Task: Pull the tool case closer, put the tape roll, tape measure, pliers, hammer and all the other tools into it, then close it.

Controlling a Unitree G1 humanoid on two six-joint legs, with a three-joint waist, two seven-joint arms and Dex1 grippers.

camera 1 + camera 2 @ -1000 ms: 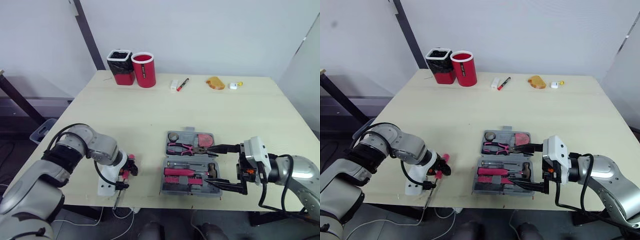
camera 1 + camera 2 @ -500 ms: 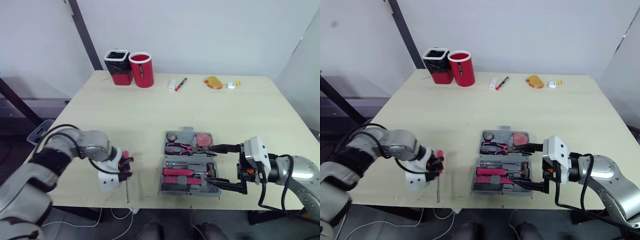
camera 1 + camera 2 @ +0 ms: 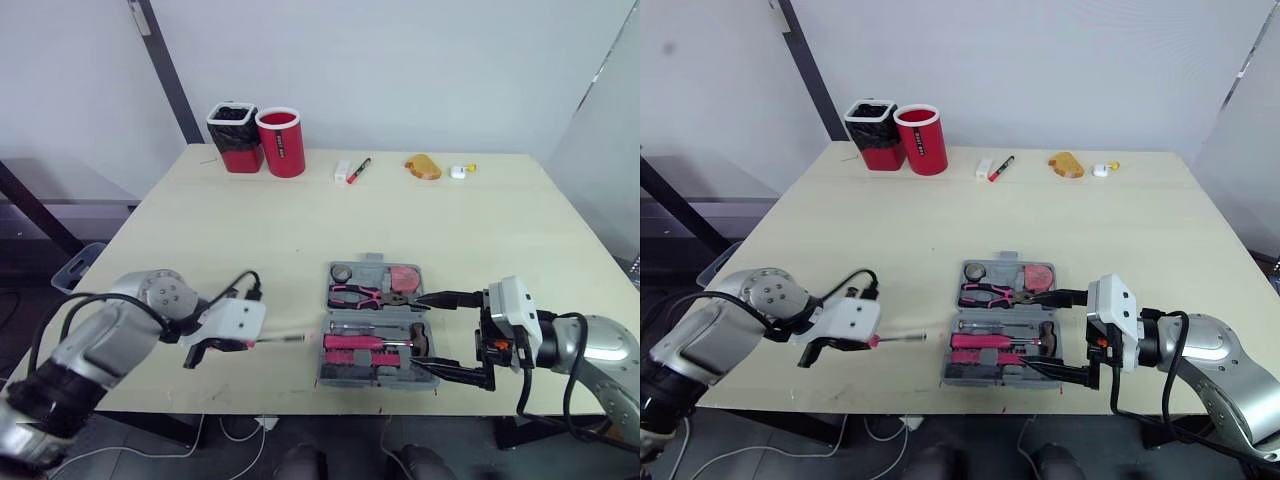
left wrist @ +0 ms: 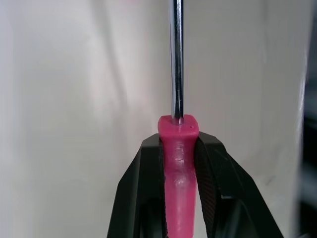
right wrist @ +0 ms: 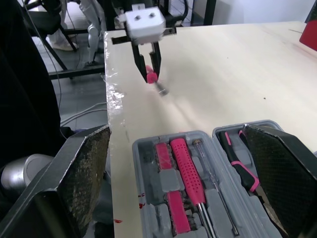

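My left pincer (image 4: pixel 179 168) is clamped on the pink handle of a screwdriver (image 3: pixel 280 340), the two black fingers pinching it from either side just behind the point where the steel shaft leaves the handle. I take it I hold it by the handle so that the bare shaft is free to lead the way into a slot. The screwdriver hangs low over the table (image 3: pixel 300 220), left of the tool case (image 3: pixel 325 372). Its long axis runs roughly level, crosswise to my pincer and across the table from left to right. The tip points at the case's left wall and stops short of it. The case lies open near the front edge. The tape roll (image 3: pixel 345 273), tape measure (image 3: pixel 407 277) and pliers (image 3: pixel 362 295) sit in its far half, and the hammer (image 3: pixel 372 343) in its near half. My right pincer (image 3: pixel 414 331) is spread wide, gripping nothing, with one finger reaching in over each half at the case's right end, probably to steady it while the left arm loads. Whether either finger touches the case, I cannot tell.
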